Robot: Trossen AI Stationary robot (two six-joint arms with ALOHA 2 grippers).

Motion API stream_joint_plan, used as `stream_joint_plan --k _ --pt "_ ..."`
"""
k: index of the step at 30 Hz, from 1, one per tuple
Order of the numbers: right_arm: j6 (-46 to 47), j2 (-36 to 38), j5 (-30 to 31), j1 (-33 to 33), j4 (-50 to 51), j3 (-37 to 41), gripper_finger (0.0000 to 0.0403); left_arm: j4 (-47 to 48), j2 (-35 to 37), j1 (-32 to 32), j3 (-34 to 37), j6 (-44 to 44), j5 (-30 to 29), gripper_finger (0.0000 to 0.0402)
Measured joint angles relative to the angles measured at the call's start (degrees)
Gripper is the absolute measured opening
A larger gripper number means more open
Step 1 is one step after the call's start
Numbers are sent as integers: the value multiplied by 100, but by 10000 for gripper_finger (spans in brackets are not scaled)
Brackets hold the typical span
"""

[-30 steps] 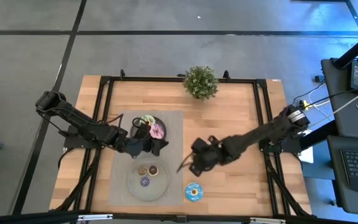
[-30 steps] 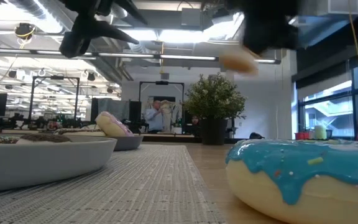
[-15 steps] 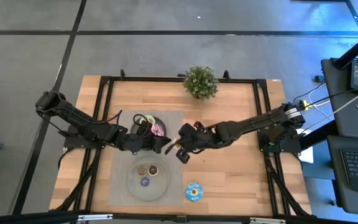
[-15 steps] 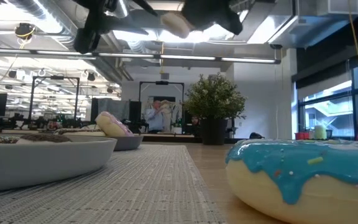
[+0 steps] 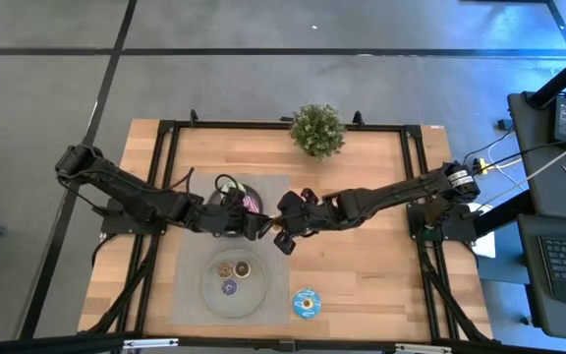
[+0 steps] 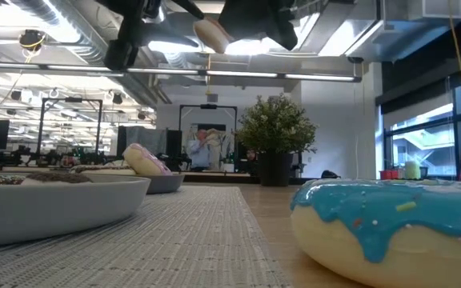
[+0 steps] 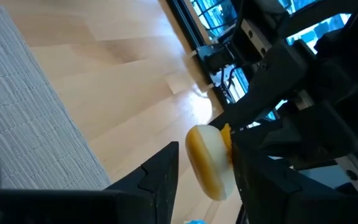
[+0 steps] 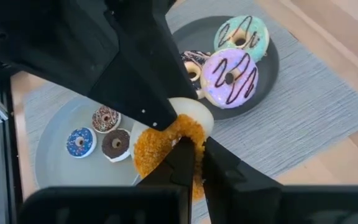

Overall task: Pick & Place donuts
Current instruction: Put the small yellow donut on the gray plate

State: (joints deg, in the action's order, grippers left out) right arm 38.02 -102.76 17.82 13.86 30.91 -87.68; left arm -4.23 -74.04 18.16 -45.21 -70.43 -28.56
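My right gripper [image 5: 285, 236] is shut on a cream donut with orange sprinkles [image 8: 169, 142], high above the grey mat [image 5: 273, 285]. My left gripper [image 5: 266, 228] is open right beside it. Its fingers stand on either side of that donut [image 7: 207, 163]; I cannot tell whether they touch it. A dark plate [image 5: 254, 190] holds green [image 8: 242, 34], pink-striped [image 8: 229, 78] and chocolate-white [image 8: 194, 65] donuts. A light grey plate [image 5: 254, 295] holds three mini donuts [image 5: 232, 275]. A blue donut [image 5: 306, 303] lies flat on the wood. My right gripper pinches the sprinkled donut's ring at its near rim [image 8: 188, 144] between its two fingers [image 8: 182, 168]. The fingers slant down from the table's right side. The donut is lifted clear, on edge, high above the mat [image 6: 212, 34].
A small potted plant [image 5: 316, 129] stands at the table's far edge. The blue donut fills the low view's near right [image 6: 390, 224]. Bare wood lies to the right of the mat. A person shows in the room beyond the table [image 6: 202, 148].
My right gripper has carried the sprinkled donut up and toward the table's left and far side, from beside the light plate to my left gripper. My left gripper has shifted a little toward the right, meeting it over the mat.
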Motion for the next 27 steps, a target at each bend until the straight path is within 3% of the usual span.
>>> stream_joint_plan --k 10,22,27 --pt "-105 0 42 3 -126 4 25 -13 0 -75 -4 118 262 135" --pt "-382 0 36 4 -126 4 26 -33 0 -68 -4 400 271 37" --pt "-529 0 2 2 -78 4 40 -30 0 -68 -4 425 286 19"
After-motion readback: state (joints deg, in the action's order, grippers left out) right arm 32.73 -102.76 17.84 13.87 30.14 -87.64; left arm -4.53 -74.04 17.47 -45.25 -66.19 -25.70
